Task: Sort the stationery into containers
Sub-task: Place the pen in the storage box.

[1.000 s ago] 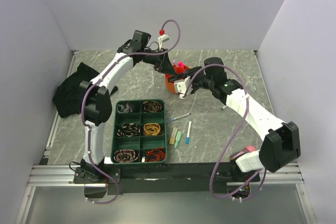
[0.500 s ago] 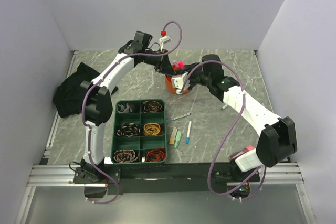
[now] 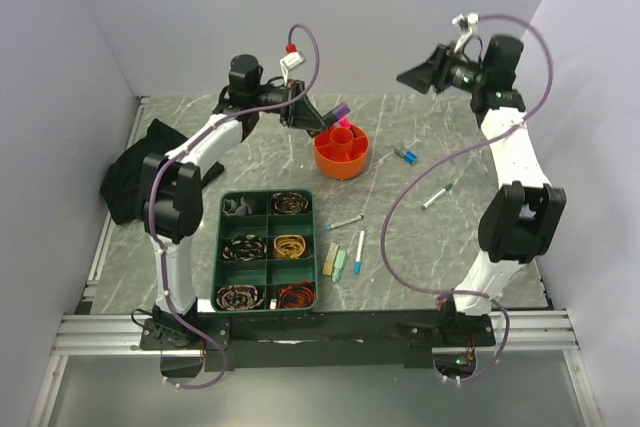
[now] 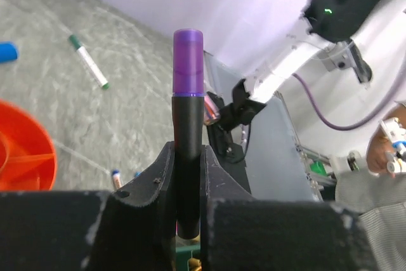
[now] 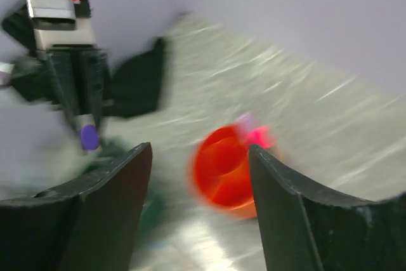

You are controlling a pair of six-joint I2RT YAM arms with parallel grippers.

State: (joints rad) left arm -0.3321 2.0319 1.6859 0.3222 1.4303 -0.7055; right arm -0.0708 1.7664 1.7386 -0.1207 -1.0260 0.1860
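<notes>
Just left of the orange pot (image 3: 328,166) and raised above it, the left gripper (image 4: 188,172) is clamped tight on one black marker (image 4: 188,68), whose purple cap pokes out. The round pot is divided inside and holds pink pieces (image 3: 343,126). Nearer than the pot lie a beige block (image 3: 330,258), a pale green block (image 3: 340,265) and two thin pens (image 3: 345,221). Right of it are one blue-capped piece (image 3: 405,155) and one green-tipped pen (image 3: 437,195). High to the pot's right, the right gripper (image 3: 408,76) gapes wide, empty.

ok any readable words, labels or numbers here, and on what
None can be read.
The black marker with a purple cap in the left gripper shows no print.
The round orange plastic pot is plain.
The white green-tipped pen is too small to tell; the right wrist view is blurred.
</notes>
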